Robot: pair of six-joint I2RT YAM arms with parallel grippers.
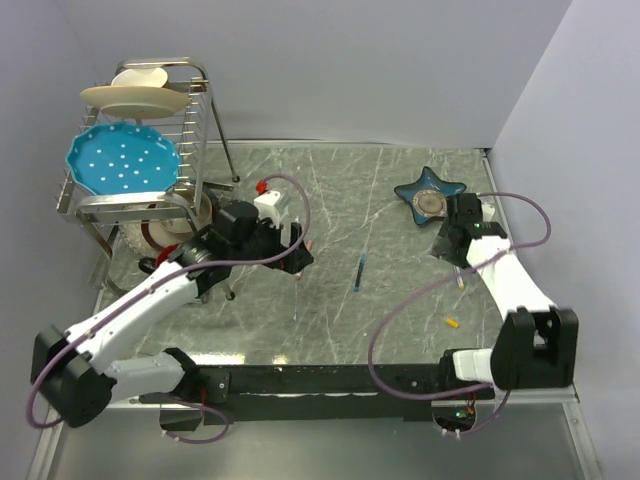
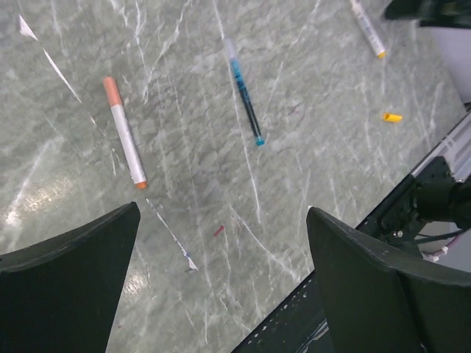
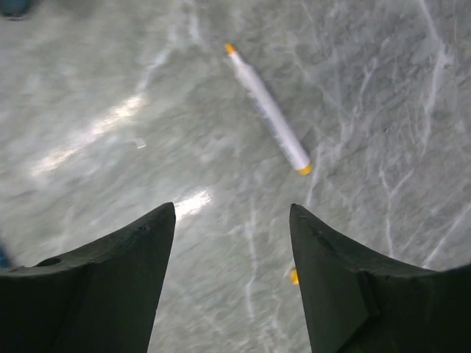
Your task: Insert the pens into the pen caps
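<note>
Blue dish (image 1: 452,187) holds disc (image 1: 432,204); blue pen (image 1: 359,272) outside.

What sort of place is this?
Probably a lab robot cell staged as a kitchen counter: marble-look table, dish rack holding a blue plate, and plain walls boxing it in.

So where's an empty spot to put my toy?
The back middle is bare, between the dish rack and the star dish. There's also bare marble between the blue pen and the yellow cap. It's crowded by the rack, where the left gripper hangs, and on the right around the right gripper and yellow-ended pen.
</note>
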